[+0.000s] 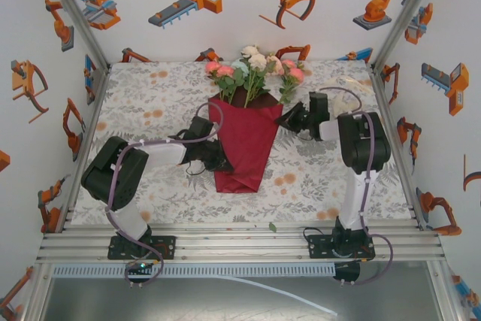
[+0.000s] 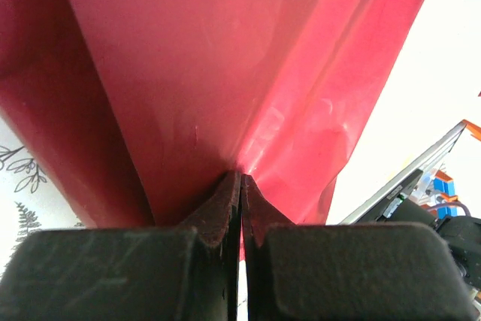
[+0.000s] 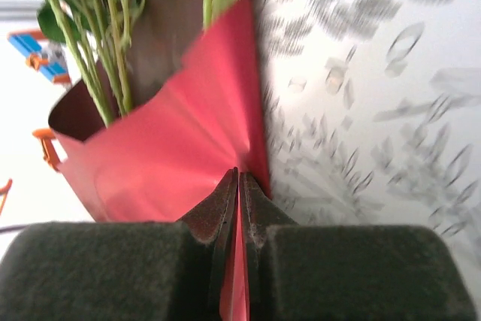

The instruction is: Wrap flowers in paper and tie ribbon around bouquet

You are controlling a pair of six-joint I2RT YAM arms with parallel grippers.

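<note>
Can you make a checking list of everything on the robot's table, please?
Surface: flowery grey-and-orange tablecloth, flat.
Job's things: flowers sit in a cone of red paper, untied.
Clutter: one green leaf at the near edge.
Grippers: left gripper shut on the paper's left side; right gripper shut on its upper right edge.
Cables: purple cables run along both arms.
Surroundings: white walls with orange robot pictures.

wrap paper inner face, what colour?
Dark maroon-brown, duller than the outside of the thin glossy crimson paper sheet; right wrist view shows it best.
</note>
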